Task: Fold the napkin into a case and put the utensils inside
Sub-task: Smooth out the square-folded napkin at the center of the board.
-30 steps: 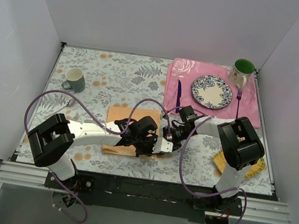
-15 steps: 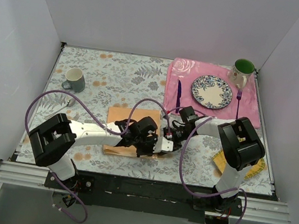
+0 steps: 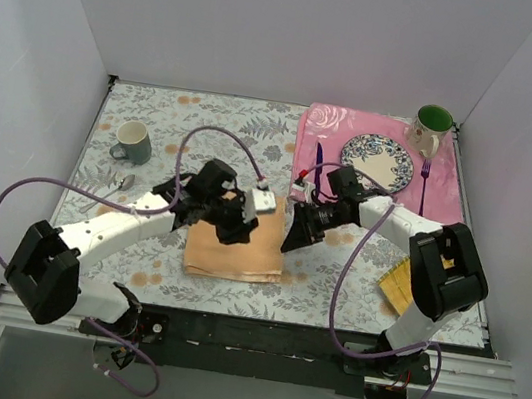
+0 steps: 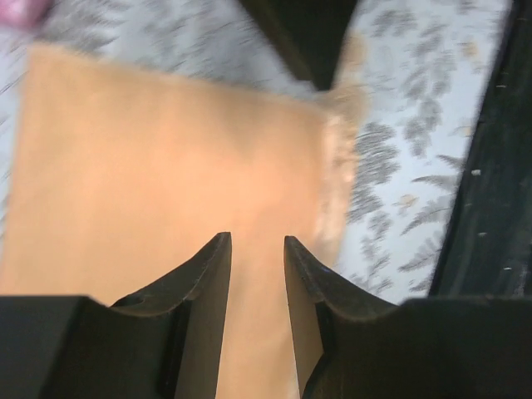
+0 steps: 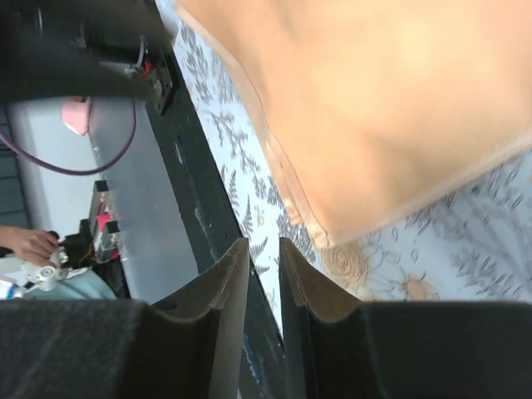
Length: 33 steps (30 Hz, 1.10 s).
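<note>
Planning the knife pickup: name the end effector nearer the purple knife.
Right. The right end effector hovers just base-side of the knife, by the napkin's right edge; the left end effector is farther left, over the napkin.

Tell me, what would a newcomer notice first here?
Probably the peach-orange napkin, folded flat mid-table on the flowery cloth, with the left gripper and right gripper hovering by it, jaws slightly apart. Next, the pink placemat at far right, carrying a patterned plate between a purple knife and fork.
</note>
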Motion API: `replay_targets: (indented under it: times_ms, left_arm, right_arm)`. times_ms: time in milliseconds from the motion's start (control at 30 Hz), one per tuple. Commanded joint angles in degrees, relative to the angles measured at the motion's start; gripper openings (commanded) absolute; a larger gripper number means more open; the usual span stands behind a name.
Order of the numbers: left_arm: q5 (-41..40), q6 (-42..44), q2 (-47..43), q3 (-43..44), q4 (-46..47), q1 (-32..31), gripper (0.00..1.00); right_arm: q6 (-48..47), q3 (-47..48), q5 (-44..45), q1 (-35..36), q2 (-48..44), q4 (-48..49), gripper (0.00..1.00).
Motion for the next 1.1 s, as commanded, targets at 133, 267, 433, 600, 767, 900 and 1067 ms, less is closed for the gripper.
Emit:
replay_targets:
  times_ms: [133, 267, 433, 600, 767, 900, 1067]
  left_arm:
    - [9.68, 6.21, 11.62, 7.95, -20.54, 27.40, 0.29]
    - [10.39, 3.58, 15.58, 8.48, -17.92, 29.98, 0.29]
    - [24.87, -5.73, 17.52, 16.97, -18.87, 32.88, 0.46]
    - [29.47, -20.40, 10.33, 23.85, -11.43, 32.88, 0.98]
    - [14.20, -45.26, -0.38, 19.49, 11.24, 33.23, 0.98]
    - [17.48, -60.30, -0.94, 13.50, 20.58, 35.42, 0.98]
    - [19.13, -84.44, -4.88, -7.13, 43.14, 35.87, 0.98]
  right_arm:
    - [-0.92, 12.53, 1.74, 2.53, 6.27, 2.52, 0.32]
    - [0.05, 16.05, 4.46, 2.98, 10.05, 5.33, 0.39]
    - [0.05, 23.08, 5.44, 2.71, 10.59, 7.62, 0.60]
    - [-0.48, 27.85, 8.06, 2.36, 3.40, 16.79, 0.99]
    - [6.16, 21.87, 23.35, 2.01, -4.34, 31.25, 0.99]
    - [14.95, 27.56, 11.45, 0.60, 2.04, 29.08, 0.99]
    - [42.46, 18.02, 1.57, 0.95, 8.12, 50.41, 0.99]
